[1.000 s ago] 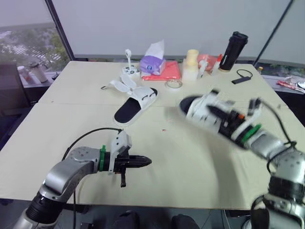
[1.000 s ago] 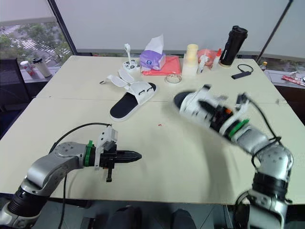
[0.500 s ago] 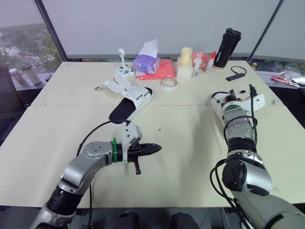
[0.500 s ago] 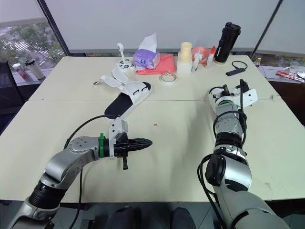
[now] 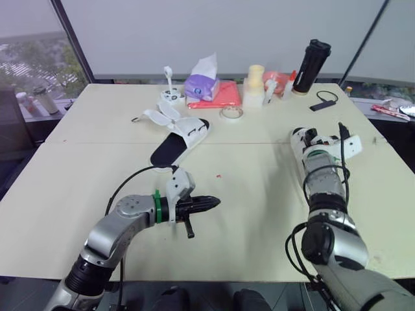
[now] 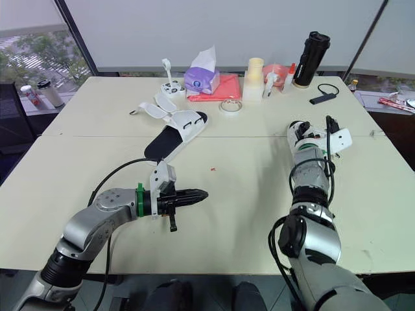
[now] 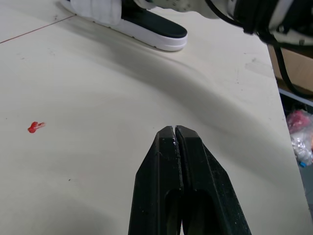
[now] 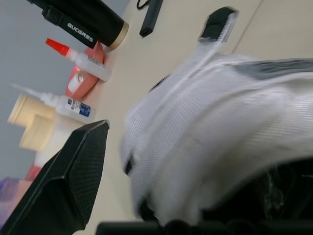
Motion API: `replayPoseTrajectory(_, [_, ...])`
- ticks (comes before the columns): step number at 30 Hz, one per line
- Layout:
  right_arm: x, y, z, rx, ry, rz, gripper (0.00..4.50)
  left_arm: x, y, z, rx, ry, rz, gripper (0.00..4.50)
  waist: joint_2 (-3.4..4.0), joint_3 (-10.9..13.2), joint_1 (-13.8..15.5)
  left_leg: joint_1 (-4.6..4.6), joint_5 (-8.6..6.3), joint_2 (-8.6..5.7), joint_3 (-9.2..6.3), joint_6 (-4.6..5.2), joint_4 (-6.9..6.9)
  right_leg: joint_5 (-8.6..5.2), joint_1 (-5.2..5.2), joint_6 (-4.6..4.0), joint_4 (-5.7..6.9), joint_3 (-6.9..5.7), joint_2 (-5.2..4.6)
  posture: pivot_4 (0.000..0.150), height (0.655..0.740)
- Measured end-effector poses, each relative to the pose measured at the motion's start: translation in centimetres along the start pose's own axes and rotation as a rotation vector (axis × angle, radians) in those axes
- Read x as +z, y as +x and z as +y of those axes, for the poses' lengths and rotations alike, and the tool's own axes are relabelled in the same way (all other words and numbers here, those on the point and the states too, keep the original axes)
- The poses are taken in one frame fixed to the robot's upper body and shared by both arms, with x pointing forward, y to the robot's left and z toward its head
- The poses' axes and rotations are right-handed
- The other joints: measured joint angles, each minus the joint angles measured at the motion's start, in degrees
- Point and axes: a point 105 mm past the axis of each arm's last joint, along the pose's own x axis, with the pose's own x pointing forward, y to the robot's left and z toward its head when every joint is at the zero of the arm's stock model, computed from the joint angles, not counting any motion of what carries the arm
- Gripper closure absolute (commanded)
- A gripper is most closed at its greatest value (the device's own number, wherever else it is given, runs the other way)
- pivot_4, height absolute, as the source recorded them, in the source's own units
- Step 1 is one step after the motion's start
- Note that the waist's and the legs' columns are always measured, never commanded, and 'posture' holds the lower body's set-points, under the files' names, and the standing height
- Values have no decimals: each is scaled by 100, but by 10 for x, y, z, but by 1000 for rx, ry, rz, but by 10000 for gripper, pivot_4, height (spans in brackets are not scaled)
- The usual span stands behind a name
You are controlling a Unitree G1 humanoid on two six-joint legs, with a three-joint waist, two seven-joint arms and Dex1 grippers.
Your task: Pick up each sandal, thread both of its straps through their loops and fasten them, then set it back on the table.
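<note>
1 sandal lies flat on the table right at the right gripper, with its white mesh strap bunched up close against that wrist. I cannot tell whether this claw is clamped on the sandal or merely alongside it. If the mesh is caught and the arm pulls away, I'd expect the shoe to drag or flip over.

The 2nd sandal sits well apart on the robot's left, with its open straps flung out behind it, so that 1 is plainly not yet fastened. The left gripper hovers over bare table with its tips pressed together, holding nothing (it would have to open before it could help).

Near the open sandal, further back on the table, stand a tape roll and a tissue box. A sloppy lift could sweep the loose straps into them.
</note>
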Motion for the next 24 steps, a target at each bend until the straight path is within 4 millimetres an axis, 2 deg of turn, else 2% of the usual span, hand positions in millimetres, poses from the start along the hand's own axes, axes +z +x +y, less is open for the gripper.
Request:
replayPoseTrajectory(5, [4, -52, -21, 4, -78, 51, 1324, 2, -12, 17, 97, -12, -17, 45000, 3, -2, -7, 2, -7, 4, -6, 12, 2, 0, -1, 0, 1, 0, 1, 1500, 7400])
replayPoseTrajectory(6, [6, -69, -26, 13, -120, 66, 1324, 2, -14, 22, 129, -15, -26, 45000, 5, -3, 4, 2, -15, 3, -7, 26, 2, 0, -2, 0, -1, 0, 1, 1500, 7400])
replayPoseTrajectory(10, [3, -109, -17, 138, -295, 125, 1324, 3, -21, 38, 223, 3, -36, 45000, 8, -4, -14, 9, -16, 6, -4, 28, 5, 0, -1, 0, 2, 3, 8, 1500, 7400])
replayPoseTrajectory(13, [-4, -148, -1, 376, -504, 211, 1324, 8, -30, 60, 331, 58, -31, 45000, 3, -5, -1, 10, -16, 0, -7, 28, 6, 0, 0, 0, 2, 3, 20, 1500, 7400])
replayPoseTrajectory(16, [-21, -178, 16, 595, -563, 346, 0, 17, -47, 88, 431, 149, -9, 36071, -1, -6, -18, 14, -16, 9, -8, 28, 10, 1, 2, -1, 2, 6, 36, 1500, 7400])
replayPoseTrajectory(21, [-47, -202, 58, 896, -598, 456, 0, 35, -64, 131, 571, 407, 64, 10718, -6, -7, 4, 16, -16, 16, -4, 28, 16, 2, 4, -2, 4, 4, 52, 1500, 7400])
replayPoseTrajectory(24, [-57, -200, 77, 976, -615, 442, 0, 43, -68, 154, 653, 639, 137, 10718, -11, -8, 40, 9, -16, 15, 2, 28, 16, 1, 2, -2, 0, 3, 52, 1500, 7400])
